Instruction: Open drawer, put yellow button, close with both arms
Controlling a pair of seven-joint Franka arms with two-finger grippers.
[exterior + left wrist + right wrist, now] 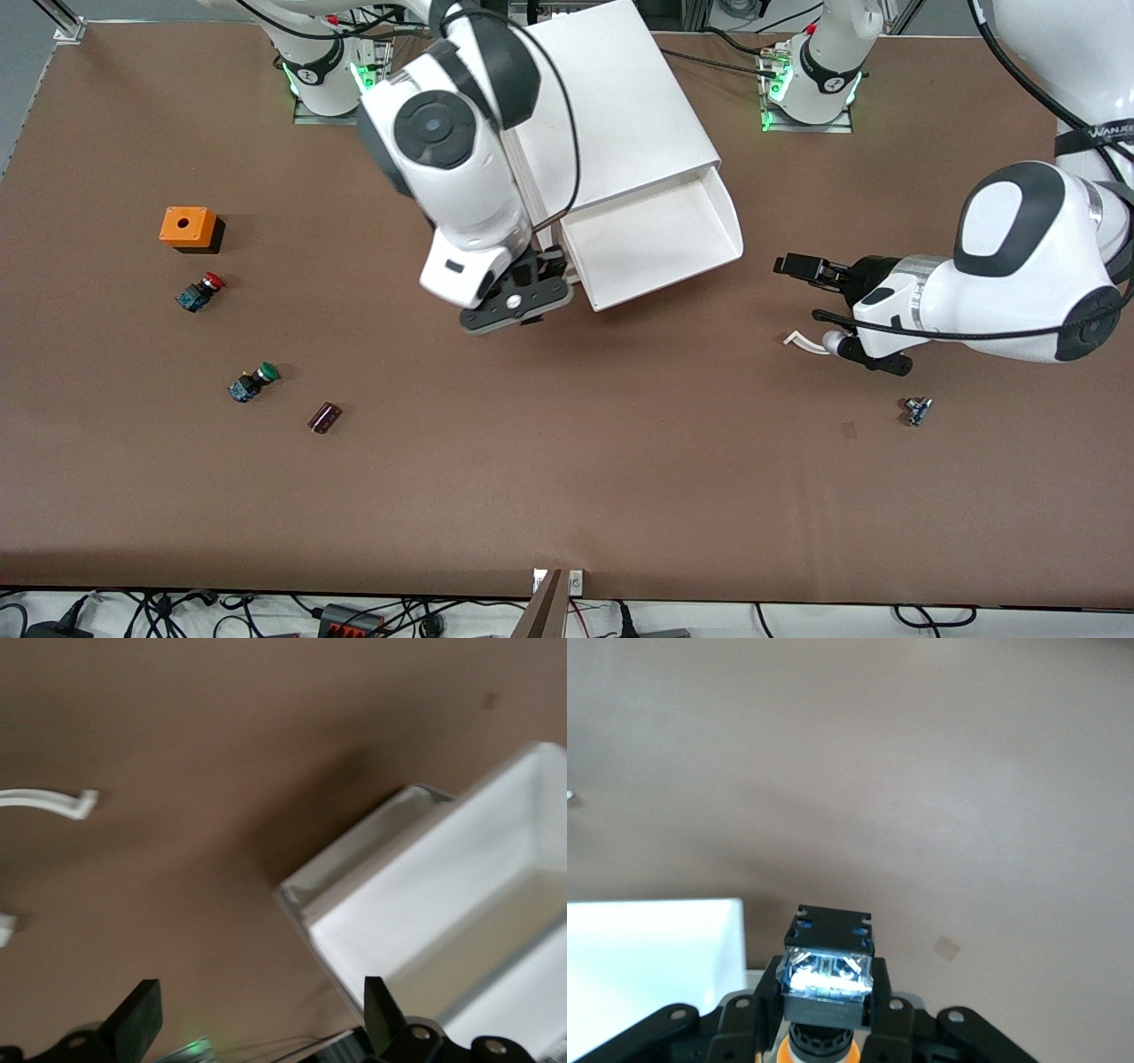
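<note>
The drawer stands open; the right gripper is clamped on the yellow button, just beside the drawer's corner. Next, I'd judge, it must carry the button over the tray and let go; the left gripper waits, spread wide and empty.

drawer pulled open (white), yellow button held in right gripper

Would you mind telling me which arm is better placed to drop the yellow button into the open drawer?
The right. Its claw is shut on the yellow button, beside the open drawer. The left claw is open and empty.
</note>
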